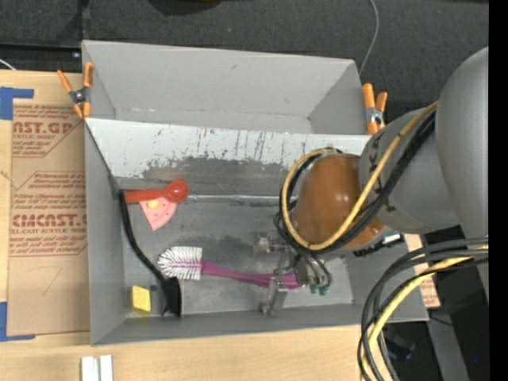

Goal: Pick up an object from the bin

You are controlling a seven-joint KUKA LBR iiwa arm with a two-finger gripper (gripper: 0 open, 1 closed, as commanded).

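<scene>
We take the brush (208,269) as the landmark. It lies flat on the floor of the bin (214,78), near the front wall. It has a white bristle head at the left and a thin magenta handle running right.

The pincer (275,286) sits low at the right end of that handle, over it or touching it. We cannot tell whether the handle is gripped, and we cannot tell if the pincer is open or closed. The arm comes in from the right of the brush. Its orange cover (329,197) hangs above and right of the handle end, with yellow and black cables (381,181) looped round it. A small green bit (319,290) shows just right of the handle end. We cannot tell whether it belongs to the robot.

Other things, all left of or above the brush head:
- The red spoon (159,192) is above the bristles and apart from them, lying flat with its bowl to the right.
- The pink piece (159,213) is between the spoon and the bristles, touching or just under the spoon.
- The black strap (135,244) curves down from the spoon's left end, passes left of the bristles and ends in a wider black part just below them.
- The yellow block (141,298) is below and left of the bristles, just beside the strap's wide end, in the bin's front left corner.

The bin floor right of the spoon and above the handle is bare scratched metal.
</scene>
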